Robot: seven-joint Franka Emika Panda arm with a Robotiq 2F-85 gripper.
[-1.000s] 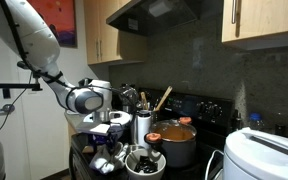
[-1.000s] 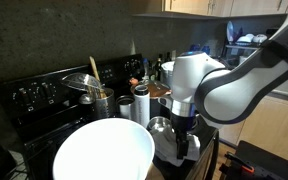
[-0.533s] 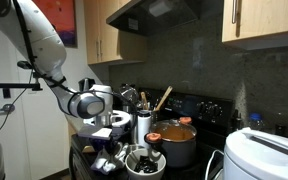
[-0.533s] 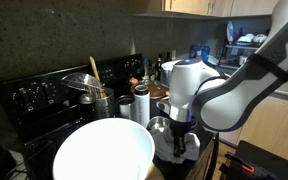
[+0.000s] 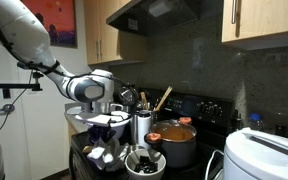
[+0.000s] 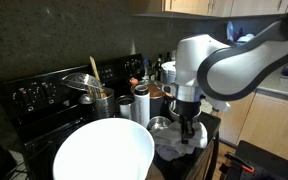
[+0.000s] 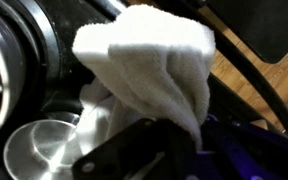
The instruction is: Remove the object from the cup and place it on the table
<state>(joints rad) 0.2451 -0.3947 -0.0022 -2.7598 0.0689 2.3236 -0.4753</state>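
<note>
A white cloth [image 7: 154,60] is pinched in my gripper [image 7: 169,140], which is shut on its upper fold. The cloth lies in loose folds on the dark stove top. A shiny steel cup [image 7: 36,152] stands below and to the left of it in the wrist view, and its inside looks empty. In both exterior views the gripper [image 6: 191,125] [image 5: 106,135] is down at the front corner of the stove, with the cloth [image 6: 177,147] [image 5: 97,153] bunched beside the steel cup [image 6: 160,125].
A large white bowl [image 6: 102,155] fills the foreground. On the stove stand a pot of orange stew [image 5: 176,135], steel canisters [image 6: 141,105], a utensil holder with wooden spoons [image 6: 100,98] and a small bowl [image 5: 144,163]. A white appliance [image 5: 266,155] sits at the side.
The gripper has shut on the white cloth beside the steel cup. The arm has moved only a little.
</note>
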